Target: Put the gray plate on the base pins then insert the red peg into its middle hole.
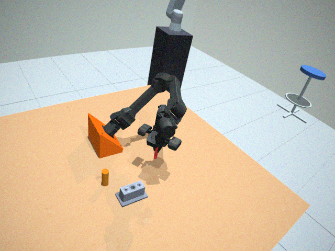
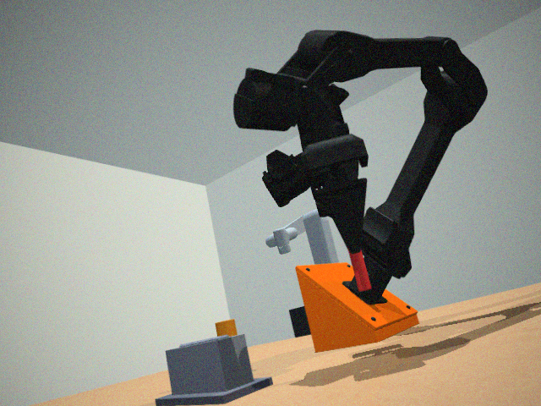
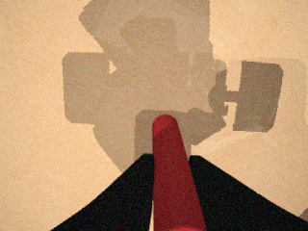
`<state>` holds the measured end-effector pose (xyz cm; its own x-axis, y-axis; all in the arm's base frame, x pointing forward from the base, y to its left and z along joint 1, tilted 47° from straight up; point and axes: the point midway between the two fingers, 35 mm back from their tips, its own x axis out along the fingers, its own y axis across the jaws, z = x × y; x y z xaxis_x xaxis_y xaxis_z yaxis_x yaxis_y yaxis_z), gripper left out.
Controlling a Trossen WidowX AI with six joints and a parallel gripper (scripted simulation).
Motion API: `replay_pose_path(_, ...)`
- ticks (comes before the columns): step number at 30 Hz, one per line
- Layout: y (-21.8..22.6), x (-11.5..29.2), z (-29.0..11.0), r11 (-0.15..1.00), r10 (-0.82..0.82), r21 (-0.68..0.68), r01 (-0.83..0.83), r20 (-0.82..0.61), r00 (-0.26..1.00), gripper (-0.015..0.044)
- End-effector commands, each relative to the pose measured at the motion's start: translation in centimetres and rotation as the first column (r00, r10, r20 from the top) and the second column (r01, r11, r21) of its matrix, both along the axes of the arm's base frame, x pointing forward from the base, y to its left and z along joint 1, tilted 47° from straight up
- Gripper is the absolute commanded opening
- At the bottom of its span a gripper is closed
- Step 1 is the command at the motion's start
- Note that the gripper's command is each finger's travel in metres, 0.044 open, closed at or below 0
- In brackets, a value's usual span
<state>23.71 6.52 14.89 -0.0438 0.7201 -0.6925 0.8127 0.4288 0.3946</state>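
Note:
My gripper point(image 1: 156, 148) point(image 2: 356, 253) point(image 3: 169, 165) is shut on the red peg point(image 1: 155, 155) point(image 2: 361, 272) point(image 3: 176, 199). It holds the peg nearly upright, lower end pointing down, a little above the orange mat point(image 1: 216, 189). The gray plate point(image 1: 131, 189) point(image 2: 210, 362) sits on its flat base point(image 1: 120, 199) point(image 2: 218, 395), in front of and to the left of the gripper. Its top shows three holes in the top view. In the wrist view only the peg, my two dark fingers and shadows on the mat show.
An orange wedge point(image 1: 101, 139) point(image 2: 336, 309) carries the arm's foot, left of the gripper. A small orange cylinder point(image 1: 104, 177) point(image 2: 226, 327) stands left of the plate. A black pillar point(image 1: 170, 54) stands at the mat's far edge. A blue stool point(image 1: 305, 86) stands far right.

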Motion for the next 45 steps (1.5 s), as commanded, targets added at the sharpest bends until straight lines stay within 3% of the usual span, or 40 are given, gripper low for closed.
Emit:
replay_pose_path(1,-0.7,1.0,-0.5,1.000,0.001,-0.002,-0.001,0.007,1.000,0.0000)
replay_pose_path(45,-7.5,9.5,-8.0,0.999,0.048,0.000,-0.048,0.031,0.998,0.0000)
